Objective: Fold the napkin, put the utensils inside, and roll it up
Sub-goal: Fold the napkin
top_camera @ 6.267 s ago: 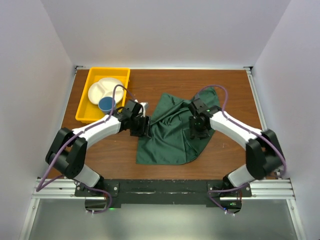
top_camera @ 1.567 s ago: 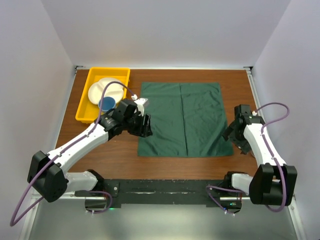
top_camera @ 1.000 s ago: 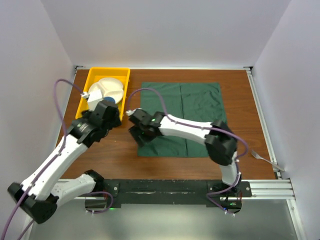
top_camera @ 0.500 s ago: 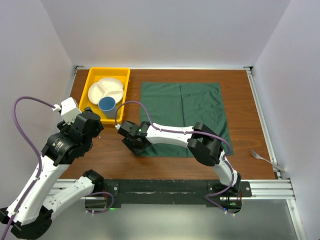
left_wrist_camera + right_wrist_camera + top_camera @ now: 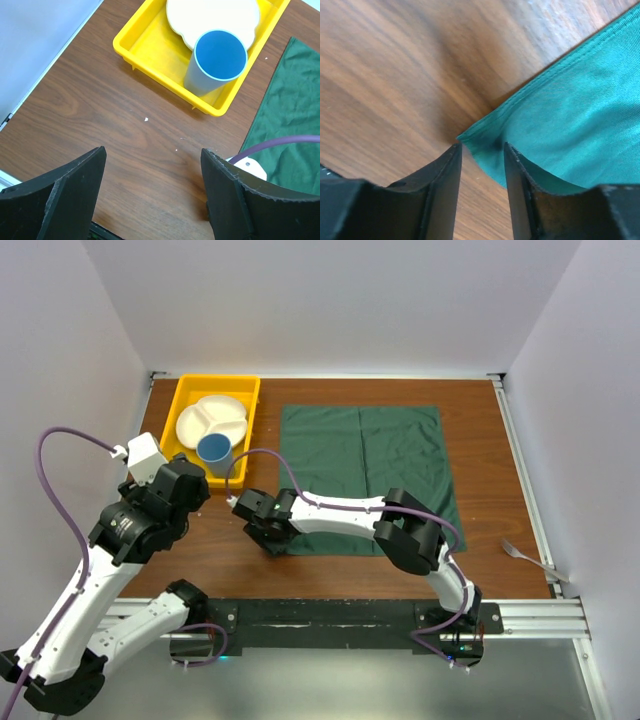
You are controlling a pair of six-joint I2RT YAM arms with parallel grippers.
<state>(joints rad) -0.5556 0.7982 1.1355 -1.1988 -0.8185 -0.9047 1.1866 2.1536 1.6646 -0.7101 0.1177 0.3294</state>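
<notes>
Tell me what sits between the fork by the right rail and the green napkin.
Only bare brown tabletop lies between the fork and the right edge of the napkin. The top external view shows this.

Overhead camera plus two wrist cameras.
The top view looks down from above the near edge on the whole table (image 5: 480, 440); the left wrist view, from high up, takes in the yellow tray (image 5: 150, 45) and the napkin (image 5: 290, 100) edge; the right wrist view sits close on the napkin's corner.

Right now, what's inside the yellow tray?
A white divided plate and an upright blue cup sit in the yellow tray; anything beneath the plate is hidden.
</notes>
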